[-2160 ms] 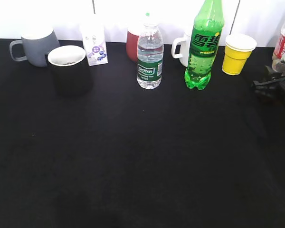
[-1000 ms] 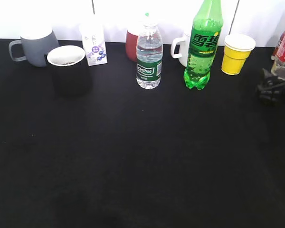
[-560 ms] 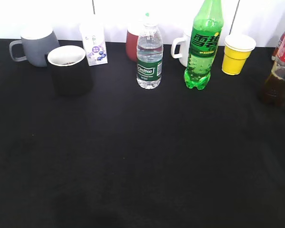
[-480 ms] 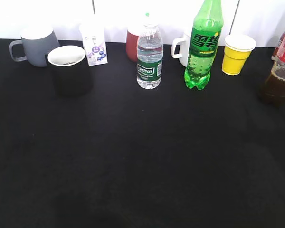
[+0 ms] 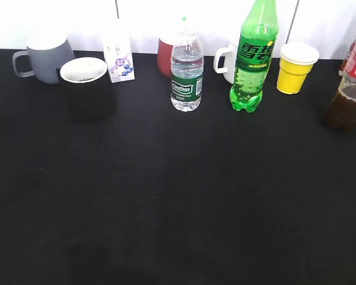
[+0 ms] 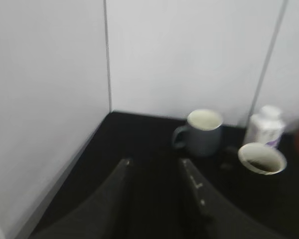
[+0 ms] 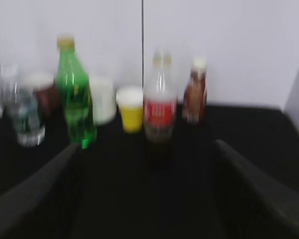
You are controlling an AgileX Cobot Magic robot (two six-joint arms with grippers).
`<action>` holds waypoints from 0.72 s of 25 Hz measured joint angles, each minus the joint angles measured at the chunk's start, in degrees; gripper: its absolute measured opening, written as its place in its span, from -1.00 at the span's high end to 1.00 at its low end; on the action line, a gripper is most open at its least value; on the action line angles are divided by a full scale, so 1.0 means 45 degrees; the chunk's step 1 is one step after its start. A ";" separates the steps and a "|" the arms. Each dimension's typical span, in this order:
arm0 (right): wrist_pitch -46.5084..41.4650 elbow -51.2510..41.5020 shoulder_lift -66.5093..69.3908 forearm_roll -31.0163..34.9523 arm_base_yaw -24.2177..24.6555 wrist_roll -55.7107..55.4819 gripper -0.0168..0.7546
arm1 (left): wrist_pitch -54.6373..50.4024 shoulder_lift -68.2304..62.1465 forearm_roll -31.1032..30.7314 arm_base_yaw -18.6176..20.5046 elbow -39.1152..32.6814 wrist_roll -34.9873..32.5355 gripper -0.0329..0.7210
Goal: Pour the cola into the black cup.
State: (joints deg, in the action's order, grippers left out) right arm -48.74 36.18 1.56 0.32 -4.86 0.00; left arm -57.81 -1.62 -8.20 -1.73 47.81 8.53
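Two grippers hang back, jaws apart: right (image 7: 149,194) faces cola (image 7: 160,112) at twelve o'clock after setting it down; left (image 6: 154,199) has cup (image 6: 262,158) at two o'clock.

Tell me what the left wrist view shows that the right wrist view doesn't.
Only the left wrist view shows the grey mug, the black cup with dark liquid inside, a small white carton, and the open left hand. Only the right wrist view shows the cola, the green soda bottle, the yellow paper cup, a brown bottle and the wide-open right hand. Both share the black table and white wall.
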 joint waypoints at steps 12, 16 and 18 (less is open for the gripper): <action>-0.3960 -0.0990 -0.0458 0.0372 0.0000 0.0199 -0.54 | -0.2474 0.0478 0.0889 0.0000 -0.3243 -0.1005 0.31; -0.3971 -0.1100 -0.0458 0.0357 0.0000 0.0167 -0.54 | -0.1902 0.0478 0.1592 0.0000 -0.3496 -0.1073 0.31; -0.3971 -0.1100 -0.0458 0.0357 0.0000 0.0153 -0.54 | -0.1491 0.0478 0.1724 0.0000 -0.3604 -0.1077 0.31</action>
State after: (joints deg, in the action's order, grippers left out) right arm -66.61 31.23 -0.50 1.93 -4.86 0.69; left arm -64.53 0.53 -0.44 -1.73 31.59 3.69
